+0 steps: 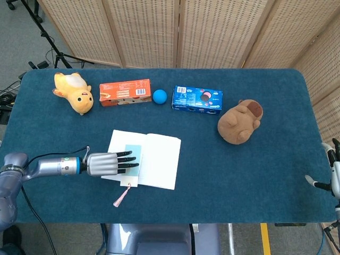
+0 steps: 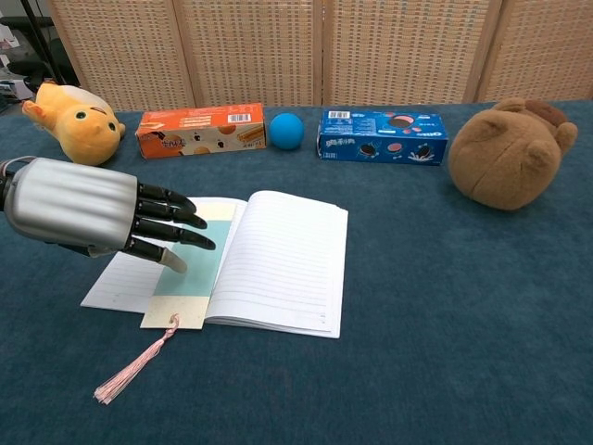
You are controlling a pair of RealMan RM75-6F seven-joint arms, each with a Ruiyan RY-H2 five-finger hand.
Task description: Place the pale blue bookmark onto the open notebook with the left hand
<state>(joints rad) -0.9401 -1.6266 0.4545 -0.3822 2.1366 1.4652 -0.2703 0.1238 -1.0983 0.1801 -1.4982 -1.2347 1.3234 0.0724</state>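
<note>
Chest view | bookmark (image 2: 190,269) flat on notebook's (image 2: 278,264) left page, lower left, long axis toward me, tassel on desk (image 2: 445,306) | my left hand (image 2: 88,206) just above it, fingers spread, holding nothing | right hand (image 1: 332,178) far off

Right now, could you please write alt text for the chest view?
The left robot hand hovers over an open notebook where a pale blue bookmark lies, pink tassel trailing onto the blue table. Plush toys, boxes and a ball line the back.
</note>
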